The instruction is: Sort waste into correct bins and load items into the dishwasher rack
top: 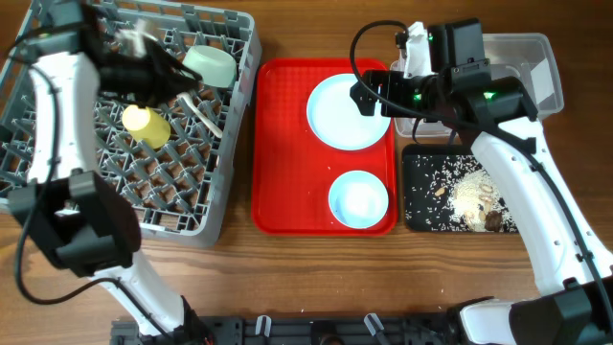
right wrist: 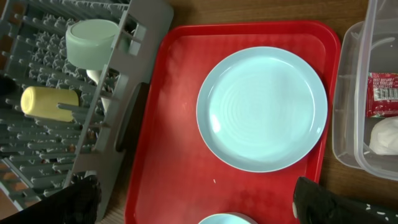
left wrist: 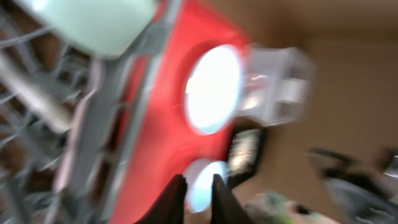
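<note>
**Two blue dishes not yet racked**

Overhead: the light-blue plate (top: pixel 347 110) and light-blue bowl (top: pixel 358 199) sit on the red tray (top: pixel 278 192) mid-counter (top: pixel 287 278), plate far and bowl near. At the left, the dishwasher rack (top: pixel 239 125) holds the pale-green bowl (top: pixel 211 65), the yellow cup (top: pixel 146 123) and a cream utensil (top: pixel 201 115), lying tipped among the pegs, probably so they drain. At the right, the rice grains (top: pixel 474 196) are spread in the black tray (top: pixel 421 192), with the clear tub (top: pixel 536 57) just beyond it. The left claw (top: pixel 182 79) is over the rack's far side beside the green bowl. The right claw (top: pixel 369 96) hangs above the plate's far right edge.

Left wrist: the view is blurred. The left claw (left wrist: pixel 199 193) has its fingers (left wrist: pixel 179 202) drawn together with nothing visible between them. It looks across the rack wall toward the tray, so it appears to be empty.

Right wrist: the right claw (right wrist: pixel 196 186) has its fingers (right wrist: pixel 329 205) spread wide at the bottom corners of the view. The plate (right wrist: pixel 261 106) lies flat below them, and the open claw is holding still above it. The red sachet (right wrist: pixel 382 93) and white tissue (right wrist: pixel 385 137) lie in the clear tub (right wrist: pixel 348 93), dry waste kept apart from the food scraps.
</note>
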`<state>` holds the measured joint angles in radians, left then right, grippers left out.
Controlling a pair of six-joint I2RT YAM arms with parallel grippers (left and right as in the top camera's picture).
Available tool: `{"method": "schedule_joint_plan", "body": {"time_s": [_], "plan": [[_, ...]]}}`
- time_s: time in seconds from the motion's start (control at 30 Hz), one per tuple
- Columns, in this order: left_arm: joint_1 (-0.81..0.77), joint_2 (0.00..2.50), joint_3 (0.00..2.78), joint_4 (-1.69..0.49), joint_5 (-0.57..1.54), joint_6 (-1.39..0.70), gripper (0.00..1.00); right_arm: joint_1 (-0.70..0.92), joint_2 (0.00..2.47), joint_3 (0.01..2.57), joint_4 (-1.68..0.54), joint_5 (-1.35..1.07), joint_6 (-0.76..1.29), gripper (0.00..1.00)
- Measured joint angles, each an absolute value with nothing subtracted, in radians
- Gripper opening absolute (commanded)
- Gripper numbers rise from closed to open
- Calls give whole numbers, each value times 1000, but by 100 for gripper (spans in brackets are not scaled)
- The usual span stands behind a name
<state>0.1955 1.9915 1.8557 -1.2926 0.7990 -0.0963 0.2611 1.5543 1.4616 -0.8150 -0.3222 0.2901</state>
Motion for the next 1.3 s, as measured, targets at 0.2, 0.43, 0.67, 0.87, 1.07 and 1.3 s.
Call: {"method": "schedule_joint_plan", "body": {"time_s": [0.2,0.43,0.67,0.87,1.07,1.3], "plan": [[-168,1991,1853,-1292,169,-109,63,261,1554,1462,-815,-322,290,100],[-291,1991,1852,-1238,-242,-198,57,261,1554,1462,-815,-322,290,100],[-239,1988,1781,-1171,-167,-186,43,261,1554,1462,-815,-322,290,100],[-238,1988,1664,-1100,-124,-174,22,261,1554,1462,-815,-322,290,100],[-234,1988,1625,-1060,-115,-169,7,261,1554,1462,-815,-322,290,100],[-216,1989,1622,-911,-81,-210,4,261,1554,1462,-815,-322,290,100]]}}
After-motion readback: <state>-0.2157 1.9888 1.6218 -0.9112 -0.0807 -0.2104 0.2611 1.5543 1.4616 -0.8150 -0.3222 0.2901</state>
